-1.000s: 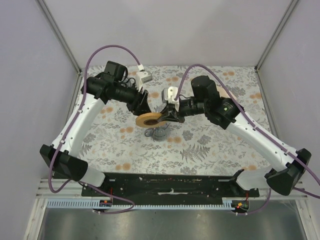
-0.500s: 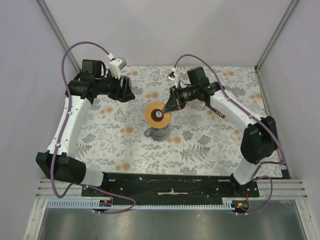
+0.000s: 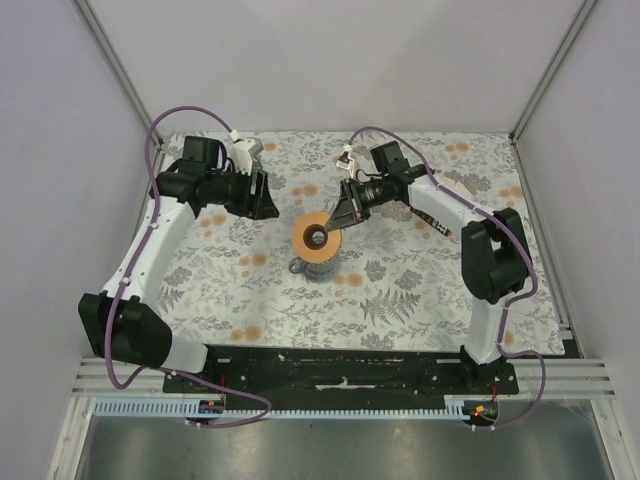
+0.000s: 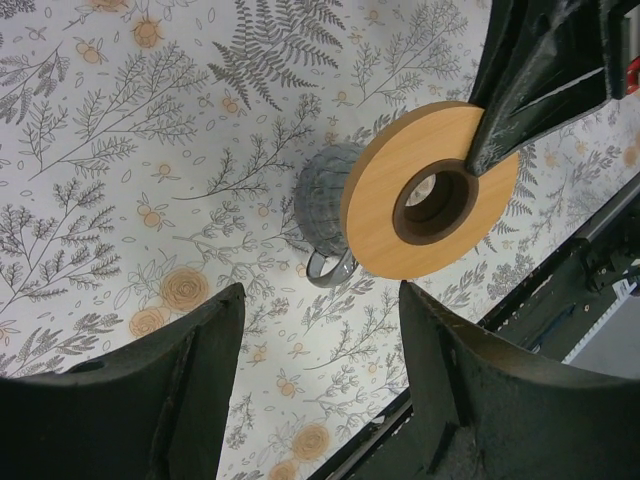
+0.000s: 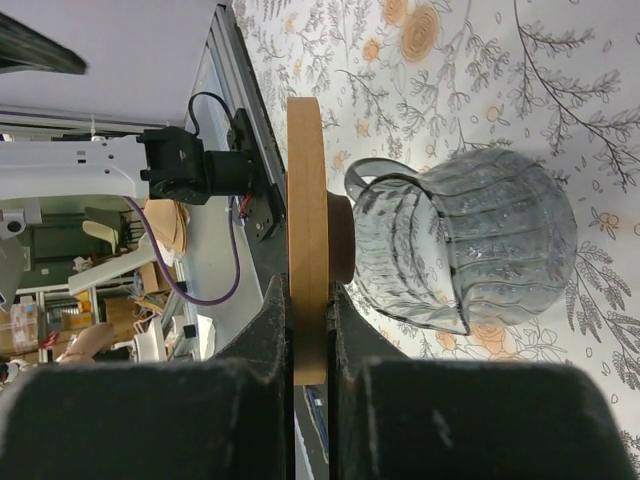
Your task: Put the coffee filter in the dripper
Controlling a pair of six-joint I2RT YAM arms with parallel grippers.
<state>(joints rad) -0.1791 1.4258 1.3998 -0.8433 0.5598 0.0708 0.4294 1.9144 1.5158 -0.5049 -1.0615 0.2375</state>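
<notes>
The right end effector (image 5: 308, 310) is clenched on the dripper (image 5: 470, 250). Its two fingers pinch the flat orange-brown collar (image 4: 390, 235) from both faces, with no gap showing in the right wrist view. Only the rim of the ring is caught, so the centre hole and the separate ribbed glass jug are free of the fingers. The collar is probably chosen because it is rigid and flat, whereas the glass is curved and slippery.

From overhead the collar faces up with the grey glass jug below it. The dripper looks to be tipped, and this grip would allow it to be turned upright. The jug rests on the floral desk (image 3: 400, 290). The small loop handle (image 4: 330, 268) points to the left.

The left end effector (image 4: 320, 300) is spread wide and holds nothing. It sits off to the dripper's left, apart from it and aimed at it, likely waiting to fetch the paper. The coffee filter does not appear in any view, so its place is unknown and putting it in is not yet begun.
</notes>
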